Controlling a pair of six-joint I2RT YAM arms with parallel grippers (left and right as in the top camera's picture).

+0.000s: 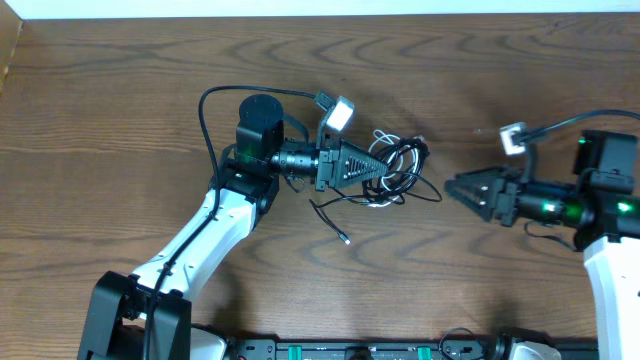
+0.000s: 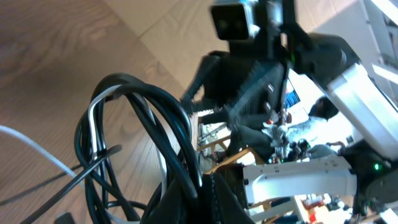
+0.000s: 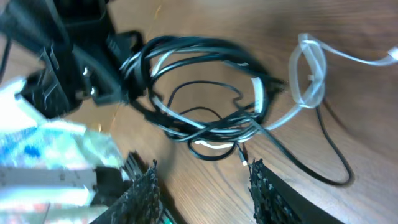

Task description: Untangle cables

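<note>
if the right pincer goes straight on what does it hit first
The cables, most likely: the right pincer points at the bundle, and a thin black strand trailing toward it would probably be met first. Height is hard to judge.

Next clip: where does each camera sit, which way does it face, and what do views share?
Overhead: above the table, looking straight down; both arms show.
Left wrist: on the left arm, facing the right tool beyond the cable bundle; left tool at bottom.
Right wrist: on the right arm, facing the cable bundle and left tool; own fingers at bottom.
Shared: all show the cable bundle.
</note>
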